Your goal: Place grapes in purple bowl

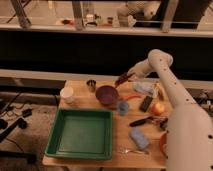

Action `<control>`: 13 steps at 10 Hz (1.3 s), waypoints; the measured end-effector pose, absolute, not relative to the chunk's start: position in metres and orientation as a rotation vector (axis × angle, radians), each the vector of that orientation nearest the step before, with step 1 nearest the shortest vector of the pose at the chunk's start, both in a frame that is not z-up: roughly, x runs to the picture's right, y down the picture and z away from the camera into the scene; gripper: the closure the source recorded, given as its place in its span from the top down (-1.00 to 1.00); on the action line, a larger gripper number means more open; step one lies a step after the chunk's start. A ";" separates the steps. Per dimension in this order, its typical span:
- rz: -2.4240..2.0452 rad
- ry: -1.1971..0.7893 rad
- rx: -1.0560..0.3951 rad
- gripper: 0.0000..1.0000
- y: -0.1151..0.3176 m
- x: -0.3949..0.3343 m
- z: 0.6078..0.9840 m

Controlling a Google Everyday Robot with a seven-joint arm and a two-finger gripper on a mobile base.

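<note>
"Where's the arm now?"

"The big white robot arm [172, 95] reaches in from the right, and its gripper [121, 80] hangs above the far edge of the light wooden table [125, 125], just up and to the right of the round dull-purple bowl [107, 94]."

"Are the jaws open?"

"No, they're clenched. There's a small dark lump pinched at the tip, which looks like the little cluster of dark reddish-purple grapes [120, 81], though I can't make out single berries. It's in the air, near the bowl's far-right rim, not inside it."

"What else is on the table?"

"A large green plastic tray [81, 133] sits in front on the left. A white paper cup [67, 94] stands beside the bowl on the left, a small metal cup [91, 85] behind it. A small blue cup [123, 107] stands just right of the bowl, with a thin orange-red carrot-like piece [131, 97] beyond it. Further right lie a flat black bar [146, 103] and a round yellow-orange fruit [158, 108]."
</note>
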State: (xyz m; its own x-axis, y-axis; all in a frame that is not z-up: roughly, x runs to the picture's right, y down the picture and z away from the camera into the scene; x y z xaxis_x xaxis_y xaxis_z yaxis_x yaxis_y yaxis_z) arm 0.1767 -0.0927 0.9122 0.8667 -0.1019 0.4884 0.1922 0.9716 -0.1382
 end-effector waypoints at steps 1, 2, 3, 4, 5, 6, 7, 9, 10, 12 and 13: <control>-0.162 -0.508 -0.173 -0.87 -0.093 0.177 0.905; -0.176 -0.529 -0.155 -0.87 -0.095 0.172 0.890; -0.186 -0.544 -0.149 -0.87 -0.094 0.167 0.883; -0.205 -0.571 -0.142 -0.87 -0.093 0.158 0.872; -0.224 -0.595 -0.137 -0.87 -0.090 0.149 0.861; -0.239 -0.612 -0.131 -0.87 -0.089 0.143 0.852; -0.254 -0.630 -0.127 -0.87 -0.088 0.136 0.845; -0.289 -0.666 -0.127 -0.87 -0.085 0.118 0.830; -0.306 -0.680 -0.131 -0.87 -0.084 0.109 0.827; -0.353 -0.708 -0.131 -0.87 -0.083 0.086 0.815; -0.369 -0.718 -0.131 -0.87 -0.083 0.078 0.812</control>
